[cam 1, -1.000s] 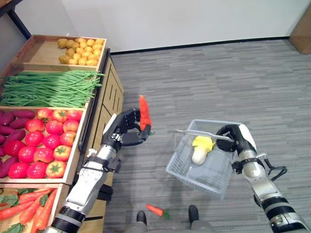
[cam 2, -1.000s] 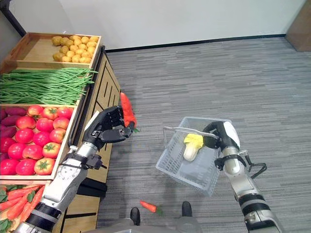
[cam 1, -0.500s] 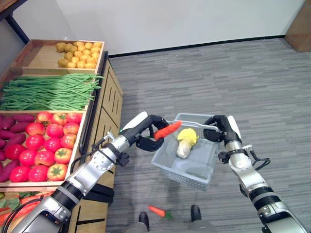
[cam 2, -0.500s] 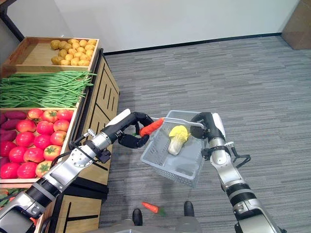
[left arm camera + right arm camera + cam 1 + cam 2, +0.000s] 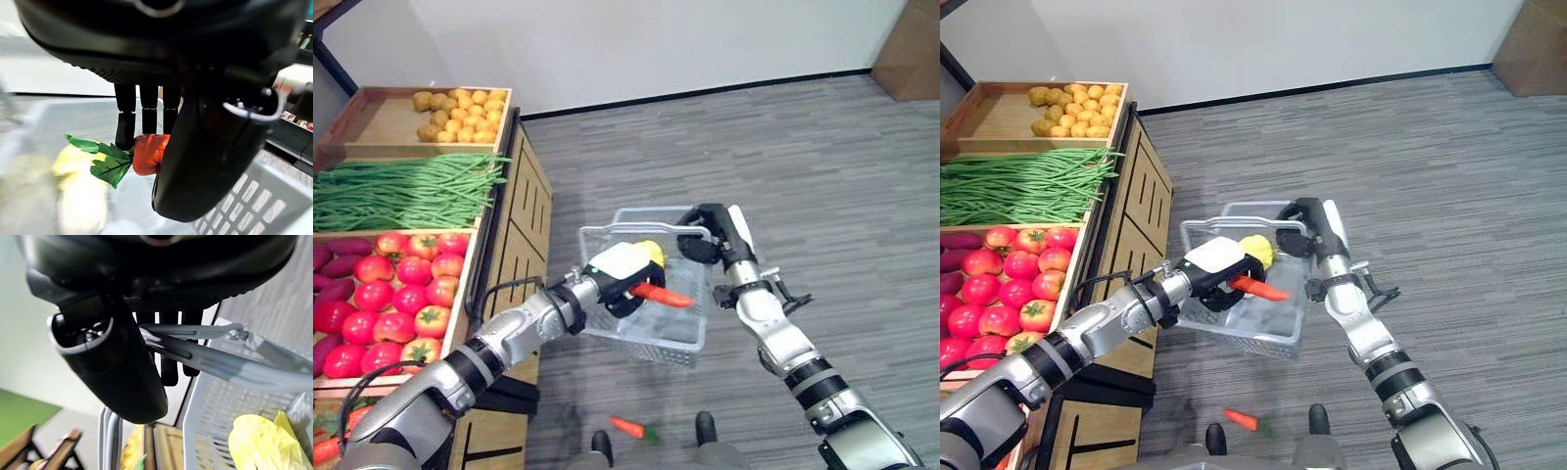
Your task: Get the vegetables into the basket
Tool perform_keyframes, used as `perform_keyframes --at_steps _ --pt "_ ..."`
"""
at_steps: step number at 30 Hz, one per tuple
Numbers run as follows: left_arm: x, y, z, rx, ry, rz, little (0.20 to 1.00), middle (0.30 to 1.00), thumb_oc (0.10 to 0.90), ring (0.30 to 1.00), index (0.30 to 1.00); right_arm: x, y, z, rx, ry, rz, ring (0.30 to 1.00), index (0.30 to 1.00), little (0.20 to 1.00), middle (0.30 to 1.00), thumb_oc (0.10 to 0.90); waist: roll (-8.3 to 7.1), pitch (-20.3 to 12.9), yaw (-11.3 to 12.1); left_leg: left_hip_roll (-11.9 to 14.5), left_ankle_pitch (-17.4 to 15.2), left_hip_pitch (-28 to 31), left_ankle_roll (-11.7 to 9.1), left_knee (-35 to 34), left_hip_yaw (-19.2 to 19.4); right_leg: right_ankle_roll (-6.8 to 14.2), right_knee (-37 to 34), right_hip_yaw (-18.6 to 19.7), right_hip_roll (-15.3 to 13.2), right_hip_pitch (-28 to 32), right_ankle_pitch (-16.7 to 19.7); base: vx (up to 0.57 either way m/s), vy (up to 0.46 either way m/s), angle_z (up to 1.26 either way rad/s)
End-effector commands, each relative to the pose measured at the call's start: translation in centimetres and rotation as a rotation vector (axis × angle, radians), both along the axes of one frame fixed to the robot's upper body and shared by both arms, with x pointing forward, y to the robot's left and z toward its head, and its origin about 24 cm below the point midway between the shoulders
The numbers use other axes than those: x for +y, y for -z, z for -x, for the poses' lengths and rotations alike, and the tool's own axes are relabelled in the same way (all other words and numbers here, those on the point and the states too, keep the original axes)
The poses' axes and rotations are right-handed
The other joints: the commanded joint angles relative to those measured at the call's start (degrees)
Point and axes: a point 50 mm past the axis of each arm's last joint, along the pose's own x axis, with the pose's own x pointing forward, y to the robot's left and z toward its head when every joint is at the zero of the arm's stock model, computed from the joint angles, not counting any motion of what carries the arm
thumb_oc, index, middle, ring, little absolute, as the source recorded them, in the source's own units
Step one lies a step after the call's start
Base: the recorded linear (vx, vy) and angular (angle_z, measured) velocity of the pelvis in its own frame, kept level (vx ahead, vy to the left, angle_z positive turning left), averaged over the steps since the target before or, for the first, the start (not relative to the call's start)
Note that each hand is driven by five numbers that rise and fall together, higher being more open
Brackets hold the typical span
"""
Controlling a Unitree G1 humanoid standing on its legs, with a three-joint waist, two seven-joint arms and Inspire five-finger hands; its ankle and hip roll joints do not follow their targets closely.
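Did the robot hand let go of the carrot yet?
No, the left robot hand has its fingers and thumb curled round the carrot, holding it above the inside of the basket.

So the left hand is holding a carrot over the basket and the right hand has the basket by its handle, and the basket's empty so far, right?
Not quite: the basket is not empty. A yellow-green leafy vegetable already lies in it, as the right wrist view shows. The rest stands: the left hand holds the carrot over it, and the right hand grips the handle.
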Motion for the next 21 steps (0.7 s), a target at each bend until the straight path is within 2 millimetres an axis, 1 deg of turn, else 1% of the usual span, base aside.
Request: perform_keyframes --at_steps 1,3,4,5,6,7,10,11,15,18,21 --pt "0.0 -3.4 -2.8 -0.217 -0.033 0.018 0.300 0.300 0.400 0.300 0.300 4.2 -10.5 0.3 -0.476 -0.204 -0.278 0.300 0.300 0.300 0.300 0.400 -3.56 -7.79 -0.12 -1.20 -2.98 -0.33 -0.11 0.07 -0.78 3.20 -0.08 -3.41 -0.09 1.22 -3.62 0.00 0.000 0.00" --pt "-0.1 -3.4 -2.9 -0.228 -0.037 0.012 0.300 0.300 0.400 0.300 0.300 4.4 -10.7 0.7 -0.486 -0.221 -0.285 0.300 0.300 0.300 0.300 0.400 -3.52 -7.85 -0.19 -1.20 -3.01 -0.29 -0.11 0.07 -0.70 3.19 -0.08 -3.46 -0.12 1.20 -3.61 0.00 0.000 0.00" --pt "0.3 -3.0 -3.1 -0.238 -0.076 0.008 0.399 0.399 0.471 0.399 0.399 4.6 -10.8 1.1 -0.497 -0.239 -0.290 0.300 0.300 0.300 0.300 0.400 -3.62 -7.88 -0.21 -1.15 -3.02 -0.27 -0.13 0.07 -0.67 3.13 -0.08 -3.37 -0.08 1.25 -3.61 0.00 0.000 0.00" --pt "0.4 -2.7 -3.0 -0.234 -0.084 0.003 0.555 0.555 0.582 0.555 0.555 4.6 -11.0 1.3 -0.505 -0.241 -0.293 0.300 0.300 0.300 0.300 0.400 -3.69 -7.89 -0.18 -1.13 -3.05 -0.23 -0.14 0.07 -0.65 3.12 -0.08 -3.36 -0.07 1.27 -3.61 0.00 0.000 0.00" --pt "0.6 -2.5 -3.0 -0.235 -0.094 -0.005 0.555 0.555 0.582 0.555 0.555 4.5 -11.1 1.4 -0.515 -0.242 -0.288 0.300 0.300 0.300 0.300 0.400 -3.74 -7.93 -0.14 -1.11 -3.03 -0.23 -0.15 0.07 -0.61 3.12 -0.08 -3.40 -0.08 1.30 -3.59 0.00 0.000 0.00" --pt "0.9 -2.0 -3.0 -0.237 -0.113 -0.018 1.000 1.000 0.900 1.000 1.000 4.6 -11.2 1.6 -0.522 -0.245 -0.292 0.300 0.300 0.300 0.300 0.400 -3.76 -7.98 -0.13 -1.11 -2.99 -0.27 -0.16 0.07 -0.62 3.10 -0.08 -3.40 -0.09 1.32 -3.57 0.00 0.000 0.00" --pt "1.0 -1.7 -3.0 -0.231 -0.122 -0.025 1.000 1.000 0.900 1.000 1.000 4.5 -11.2 1.6 -0.525 -0.241 -0.286 0.300 0.300 0.300 0.300 0.400 -3.79 -8.01 -0.11 -1.14 -2.98 -0.29 -0.15 0.07 -0.62 3.10 -0.08 -3.40 -0.10 1.30 -3.50 0.00 0.000 0.00" --pt "1.8 -1.2 -3.0 -0.233 -0.151 -0.063 1.000 1.000 0.900 1.000 1.000 4.0 -11.4 1.7 -0.542 -0.224 -0.272 0.300 0.300 0.300 0.300 0.400 -3.86 -8.09 0.05 -1.17 -2.96 -0.37 -0.16 0.07 -0.61 3.05 -0.08 -3.65 -0.11 1.32 -3.45 0.00 0.000 0.00" --pt "2.5 -0.6 -2.9 -0.231 -0.175 -0.097 1.000 1.000 0.900 1.000 1.000 3.8 -11.2 1.9 -0.540 -0.216 -0.268 0.300 0.300 0.300 0.300 0.400 -3.87 -8.26 0.16 -1.18 -2.94 -0.38 -0.18 0.07 -0.69 3.01 -0.08 -3.87 -0.21 1.53 -3.56 0.00 0.000 0.00" --pt "2.8 -0.4 -2.8 -0.228 -0.182 -0.109 1.000 1.000 0.900 1.000 1.000 3.5 -11.1 2.0 -0.540 -0.207 -0.259 0.300 0.300 0.300 0.300 0.400 -3.83 -8.34 0.26 -1.20 -2.96 -0.38 -0.19 0.07 -0.72 2.97 -0.08 -4.00 -0.26 1.61 -3.60 0.00 0.000 0.00" --pt "3.3 -0.6 -2.8 -0.233 -0.203 -0.099 1.000 1.000 0.900 1.000 1.000 2.8 -10.7 1.8 -0.532 -0.171 -0.208 0.300 0.300 0.300 0.300 0.400 -3.79 -8.53 0.43 -1.22 -2.90 -0.41 -0.23 0.07 -0.98 2.86 -0.08 -4.24 -0.25 1.73 -3.71 0.00 0.000 0.00"
